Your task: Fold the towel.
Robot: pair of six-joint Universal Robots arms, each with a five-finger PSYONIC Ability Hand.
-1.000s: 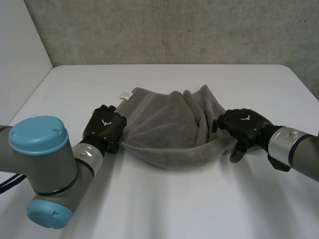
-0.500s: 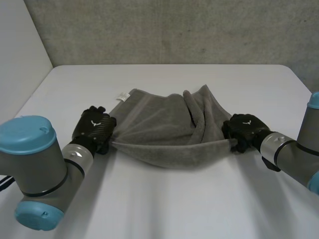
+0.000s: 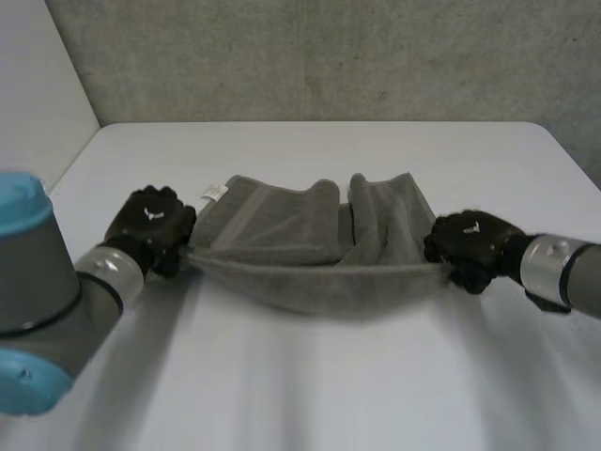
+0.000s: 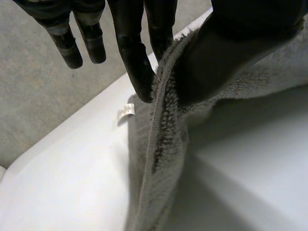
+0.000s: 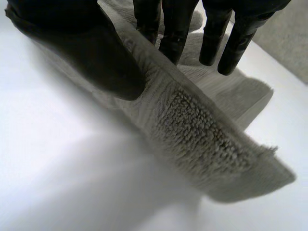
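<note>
White table (image 3: pixel 310 395): towel (image 3: pixel 282 230) near edge held taut, left hand (image 3: pixel 150 224) & right hand (image 3: pixel 470 246) each pinching an end; fold not yet laid.

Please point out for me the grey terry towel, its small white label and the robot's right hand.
grey terry towel (image 3: pixel 277 225): head view, on its flat top layer.
small white label (image 3: pixel 212 193): head view, on the tag's middle, at the towel's far corner.
right hand (image 3: pixel 470 244): head view, on the hand's back.
</note>
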